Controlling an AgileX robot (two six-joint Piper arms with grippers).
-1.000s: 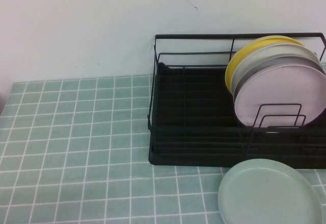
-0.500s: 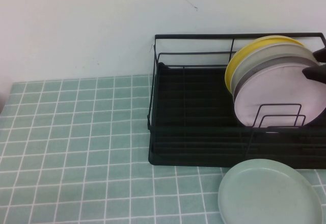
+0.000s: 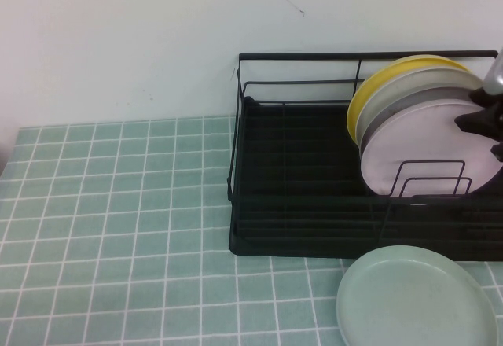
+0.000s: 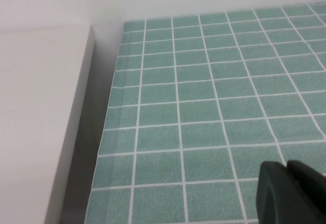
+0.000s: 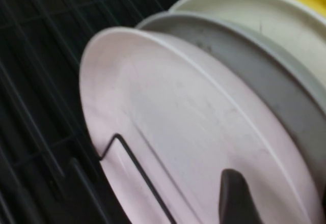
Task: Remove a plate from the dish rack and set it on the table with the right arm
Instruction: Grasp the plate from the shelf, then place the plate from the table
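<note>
Rack-side right tool (image 3: pixel 489 122) — at plate (image 3: pixel 428 145).

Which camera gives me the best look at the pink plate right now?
The right wrist view: the pink plate fills it, standing in the dish rack with the right gripper over its face. The high view shows it partly cut off; the left wrist view shows only table and the left gripper.

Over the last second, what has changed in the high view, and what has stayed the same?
The right pincer has come into view from the right edge and moved left, to the upper right rim of the pink plate; no grasp can be confirmed yet. The plate remains upright in the rack, with the grey plate behind it. The green plate on the table has not moved. The left pincer hovers over bare tiles.
</note>
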